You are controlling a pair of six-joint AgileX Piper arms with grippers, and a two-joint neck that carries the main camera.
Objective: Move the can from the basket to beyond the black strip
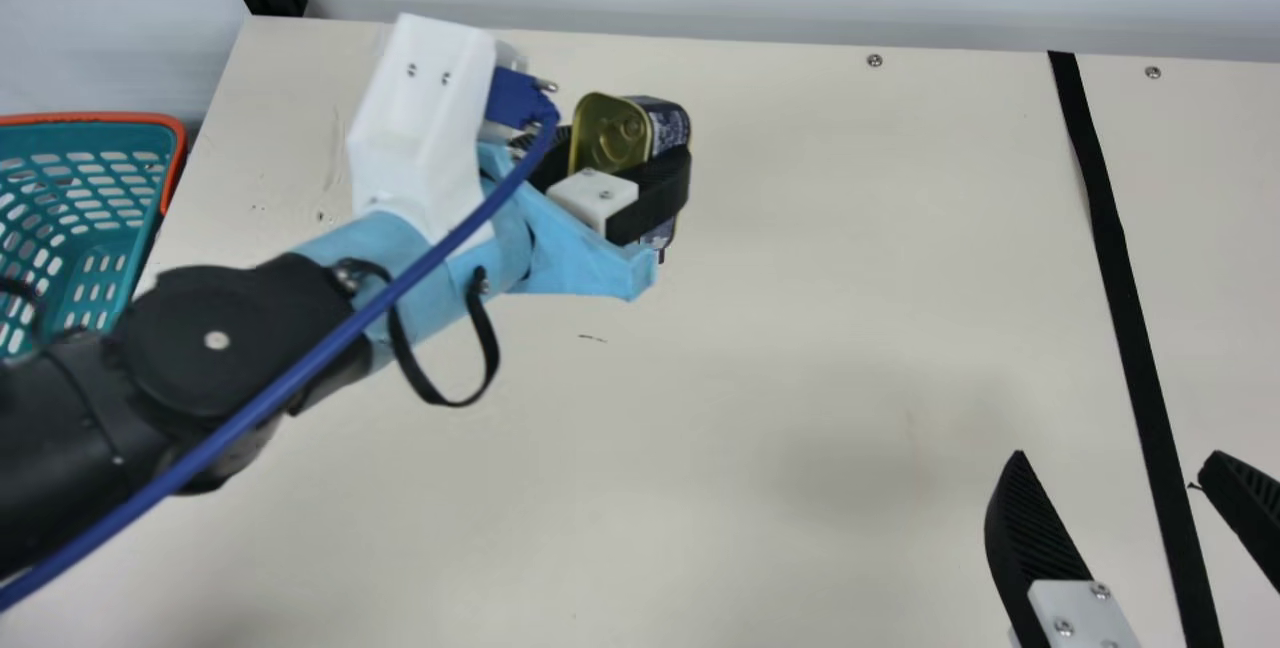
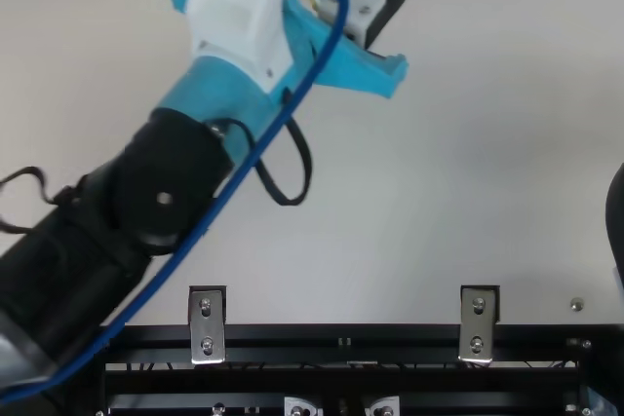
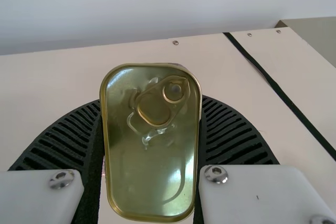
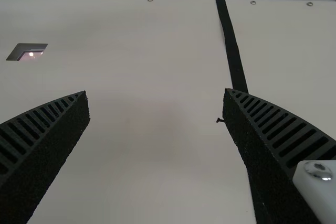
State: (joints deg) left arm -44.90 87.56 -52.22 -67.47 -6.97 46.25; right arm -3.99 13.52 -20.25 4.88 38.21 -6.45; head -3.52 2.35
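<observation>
In the main view my left gripper (image 1: 630,146) is shut on the gold-lidded can (image 1: 606,131), right of the basket (image 1: 173,118) and well left of the black strip (image 1: 1118,278). The can's dark printed side faces away from the wrist. Seen in the left wrist view, the can (image 3: 149,163) fills the gap between the ribbed fingers of the left gripper (image 3: 151,99), its ring-pull lid facing the camera. My right gripper (image 1: 1117,456) stands open near the strip's lower part; in the right wrist view nothing is between the fingers of the right gripper (image 4: 156,92).
The teal basket with its orange rim stands at the table's left, partly behind my left arm (image 1: 220,343). A blue cable (image 1: 370,313) runs along that arm. Small screws (image 1: 875,60) dot the far edge. Bare cream table (image 1: 850,258) lies between can and strip.
</observation>
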